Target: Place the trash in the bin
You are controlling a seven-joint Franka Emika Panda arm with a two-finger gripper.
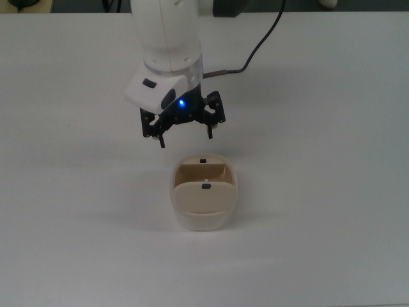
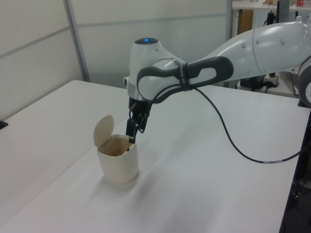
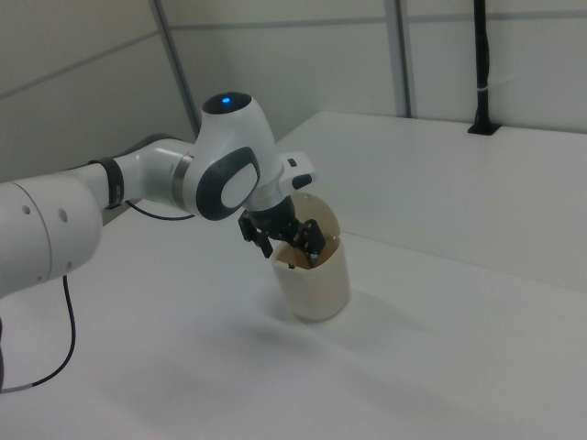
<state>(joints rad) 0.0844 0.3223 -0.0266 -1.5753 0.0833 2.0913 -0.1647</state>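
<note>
The arm [image 2: 233,53] was glossy white with rounded shells and dark grey bands at its joints. A blue light glowed on the wrist. A black cable [image 2: 233,141] looped from it. The gripper [image 1: 184,131] was black, with slim linked fingers [image 1: 160,137].

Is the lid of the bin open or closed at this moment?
Open. In the left view the bin's flap lid stands tilted up at the rim, and the top view shows the tan inside exposed.
</note>
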